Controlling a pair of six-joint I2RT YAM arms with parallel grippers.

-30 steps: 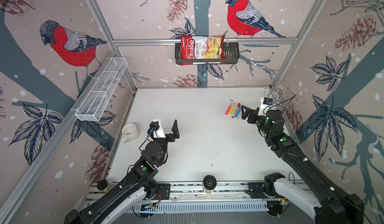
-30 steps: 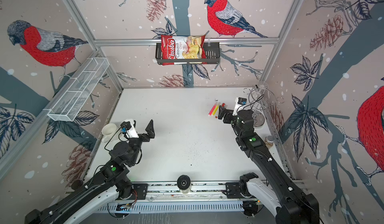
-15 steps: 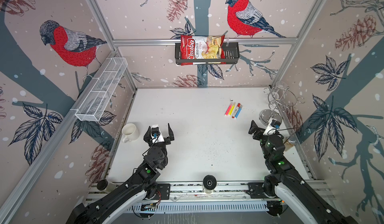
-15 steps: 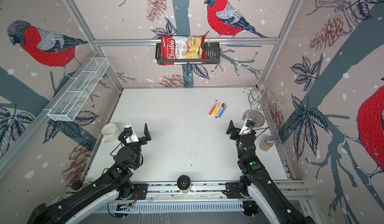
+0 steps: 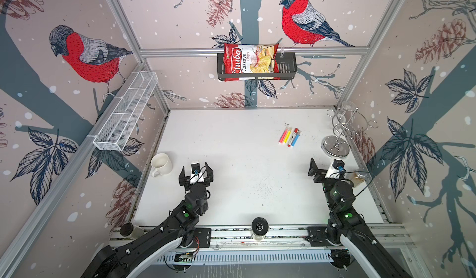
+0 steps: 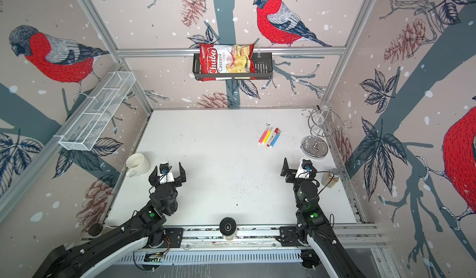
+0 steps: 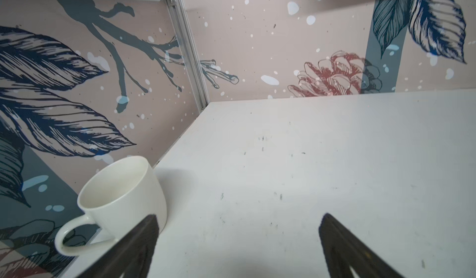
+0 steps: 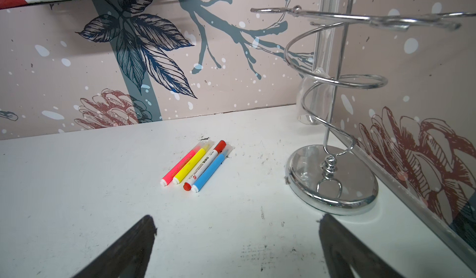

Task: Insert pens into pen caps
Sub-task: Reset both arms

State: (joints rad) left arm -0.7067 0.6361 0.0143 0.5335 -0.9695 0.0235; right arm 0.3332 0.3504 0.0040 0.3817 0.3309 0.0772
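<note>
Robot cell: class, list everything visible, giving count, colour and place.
pens: four, pink, yellow, white-red, blue; side by side, right of centre, toward back of table
pen caps: four, three translucent, one red; on the pens
mug: one, white; table's left edge
wire stand: one, chrome; table's right edge
jar: one, brownish; table's right edge
chips bag: one, red; in black basket, back wall
mesh tray: one, white; left wall
left gripper: black; open, beside mug
right gripper: black; open, facing pens
</note>
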